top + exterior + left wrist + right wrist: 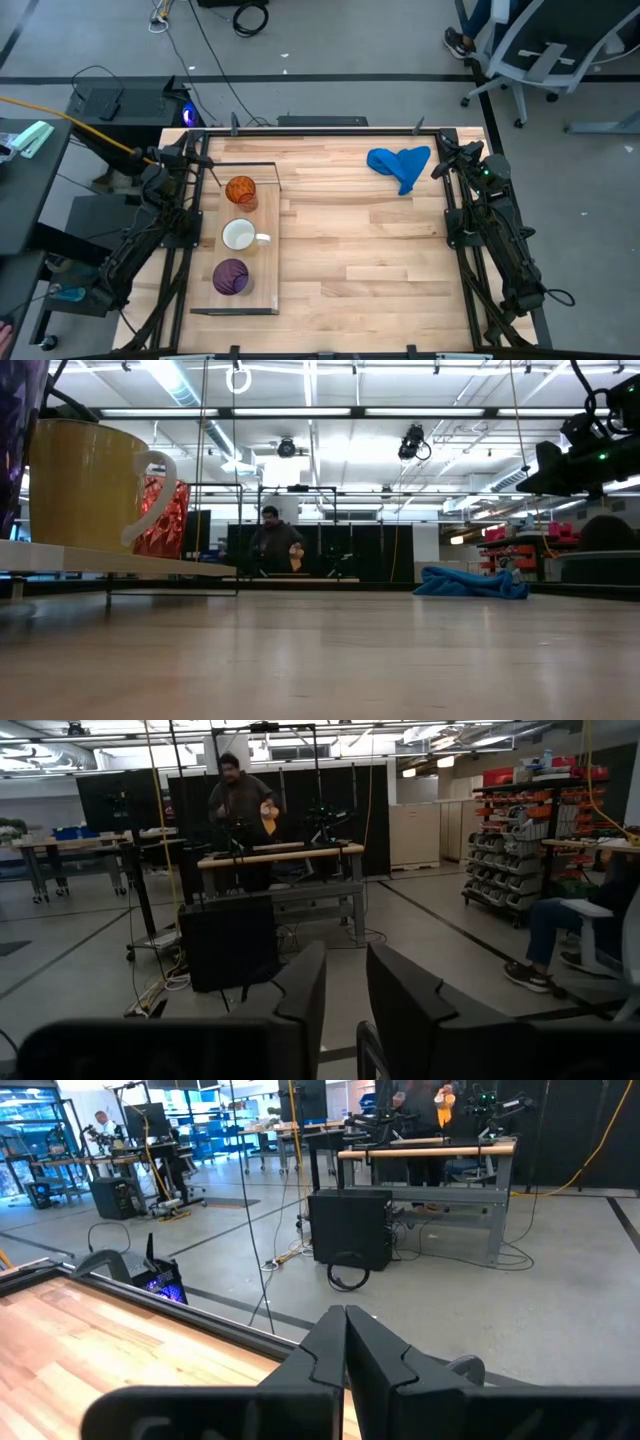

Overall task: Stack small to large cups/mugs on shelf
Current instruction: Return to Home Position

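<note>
Three cups stand apart in a row on the shelf at the table's left, each on its base. The orange cup is farthest, the white mug is in the middle with its handle toward the right, and the purple cup is nearest. The low view shows the mug, the orange cup and the shelf board close up. My left gripper stays by the far left corner, open and holding nothing. My right gripper stays by the far right corner, shut and holding nothing.
A crumpled blue cloth lies on the table at the far right, near my right gripper, and also shows in the low view. Bare plank tabletop lies between the shelf and the right arm. A person stands at a bench beyond the table.
</note>
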`<state>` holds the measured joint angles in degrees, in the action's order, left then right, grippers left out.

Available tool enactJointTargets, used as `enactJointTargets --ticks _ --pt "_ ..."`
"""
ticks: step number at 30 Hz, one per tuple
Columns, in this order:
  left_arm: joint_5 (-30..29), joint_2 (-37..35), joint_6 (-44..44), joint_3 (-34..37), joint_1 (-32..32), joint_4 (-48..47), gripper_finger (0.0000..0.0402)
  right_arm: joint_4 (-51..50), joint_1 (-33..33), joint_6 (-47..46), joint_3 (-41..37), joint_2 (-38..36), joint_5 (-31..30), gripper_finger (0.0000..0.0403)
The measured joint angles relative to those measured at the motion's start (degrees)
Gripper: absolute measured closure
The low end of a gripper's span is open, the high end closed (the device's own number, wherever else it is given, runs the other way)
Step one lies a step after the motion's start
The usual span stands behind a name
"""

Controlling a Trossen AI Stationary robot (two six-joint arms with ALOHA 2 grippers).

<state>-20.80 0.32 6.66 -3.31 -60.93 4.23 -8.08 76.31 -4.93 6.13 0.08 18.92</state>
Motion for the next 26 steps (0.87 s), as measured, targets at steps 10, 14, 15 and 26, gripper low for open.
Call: enactJointTargets --ticks 10,14,15,26 --pt "-0.01 0.00 -0.01 0.00 0.01 0.00 0.0311 -0.01 0.01 0.00 0.00 0.00 0.00 0.0386" --pt "-0.02 0.00 -0.01 0.00 0.00 0.00 0.0312 -0.02 0.00 0.00 0.00 0.00 0.00 0.0386" --pt "0.00 0.00 -0.01 -0.02 0.00 0.00 0.0313 0.00 0.02 0.00 0.00 0.00 -0.02 0.0386" --pt "0.00 0.00 -0.02 0.00 0.00 0.01 0.0313 -0.01 0.01 0.00 0.00 0.00 -0.01 0.0386"
